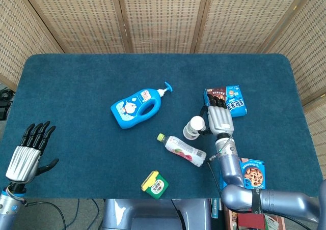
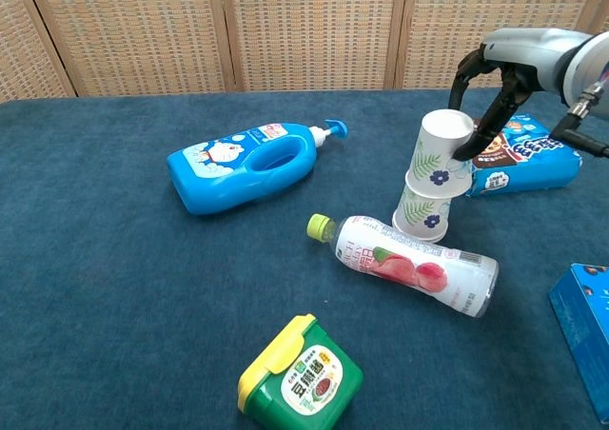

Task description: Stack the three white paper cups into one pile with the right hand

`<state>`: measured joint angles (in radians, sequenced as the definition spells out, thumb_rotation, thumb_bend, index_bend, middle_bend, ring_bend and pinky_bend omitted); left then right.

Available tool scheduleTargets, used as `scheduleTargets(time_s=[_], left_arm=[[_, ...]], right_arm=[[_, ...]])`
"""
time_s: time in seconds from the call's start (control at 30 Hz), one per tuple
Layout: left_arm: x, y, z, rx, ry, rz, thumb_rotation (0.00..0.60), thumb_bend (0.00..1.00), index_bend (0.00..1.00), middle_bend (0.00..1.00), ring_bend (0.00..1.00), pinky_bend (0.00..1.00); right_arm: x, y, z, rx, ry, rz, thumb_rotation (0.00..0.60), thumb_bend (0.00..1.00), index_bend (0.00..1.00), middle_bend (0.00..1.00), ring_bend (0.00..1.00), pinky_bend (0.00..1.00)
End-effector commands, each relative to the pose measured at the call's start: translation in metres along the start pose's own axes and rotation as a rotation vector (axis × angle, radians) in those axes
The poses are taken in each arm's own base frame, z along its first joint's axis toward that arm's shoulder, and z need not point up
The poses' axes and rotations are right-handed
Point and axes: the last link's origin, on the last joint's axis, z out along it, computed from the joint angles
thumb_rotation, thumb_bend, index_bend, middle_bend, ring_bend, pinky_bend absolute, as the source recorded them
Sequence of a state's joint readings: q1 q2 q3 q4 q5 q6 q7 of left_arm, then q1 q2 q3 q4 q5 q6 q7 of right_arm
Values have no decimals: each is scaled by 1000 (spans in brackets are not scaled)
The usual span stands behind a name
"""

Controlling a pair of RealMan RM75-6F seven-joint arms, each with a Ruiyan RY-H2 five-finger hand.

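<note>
A pile of white paper cups (image 2: 422, 209) with leaf and flower prints stands right of the table's centre, seen from above as one white rim (image 1: 193, 126). The top cup (image 2: 441, 154) sits partly sunk into the one below and leans a little to the right. My right hand (image 2: 498, 86) reaches in from the right and holds this top cup near its rim, fingers curled against its side; in the head view the right hand (image 1: 219, 119) lies beside the pile. My left hand (image 1: 28, 151) hangs open over the table's near left corner.
A pink-labelled drink bottle (image 2: 414, 262) lies just in front of the pile. A blue snack box (image 2: 521, 159) sits right behind the right hand. A blue pump bottle (image 2: 249, 166) lies to the left, a green and yellow box (image 2: 300, 378) at the front, a cookie box (image 1: 252, 173) at the right edge.
</note>
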<state>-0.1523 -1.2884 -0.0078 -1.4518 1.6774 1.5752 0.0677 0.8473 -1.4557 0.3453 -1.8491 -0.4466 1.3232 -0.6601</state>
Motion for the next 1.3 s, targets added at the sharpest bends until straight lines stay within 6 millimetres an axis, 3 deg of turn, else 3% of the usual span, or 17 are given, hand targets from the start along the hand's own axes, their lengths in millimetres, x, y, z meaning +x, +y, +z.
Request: scheduleTargets(time_s=[0.03,0.13,0.27,0.43,0.57,0.73,0.87,1.13,1.3], left_arm=[[-1,1,0,-4,-3,3,600,207,0,0,0,0],[-1,1,0,-2,-1,2,600,208,0,0,0,0],[0,1,0,1,1,1,600,207,0,0,0,0],[0,0,0,0,2,0,600,207,0,0,0,0],[0,-1,0,5,2,-1,600,207,0,0,0,0],[0,-3,0,19,-1,0,600,207,0,0,0,0],[-2,-5,1,30,-8,8,600,207,0,0,0,0],[-3,-5,0,44,2,16,600,208,0,0,0,0],[-4,-6,1,50,-2,17,600,208,0,0,0,0]], right_arm=[[-3,4,2,2,-4,0,600,102,523,64,0,0],[-6,7,2,2,-20,-4,600,102,401,3,0,0],[-6,10,2,3,-29,-9,600,102,264,0,0,0],[-3,13,-3,16,-25,-8,600,102,244,0,0,0],[-4,22,-18,57,-12,-39,600,102,243,0,0,0],[-10,50,-44,128,34,-155,600,102,244,0,0,0],[-20,84,-72,185,110,-218,600,102,242,0,0,0],[-36,148,-118,189,238,-254,600,97,130,0,0,0],[-37,165,-131,172,257,-246,600,96,63,0,0,0]])
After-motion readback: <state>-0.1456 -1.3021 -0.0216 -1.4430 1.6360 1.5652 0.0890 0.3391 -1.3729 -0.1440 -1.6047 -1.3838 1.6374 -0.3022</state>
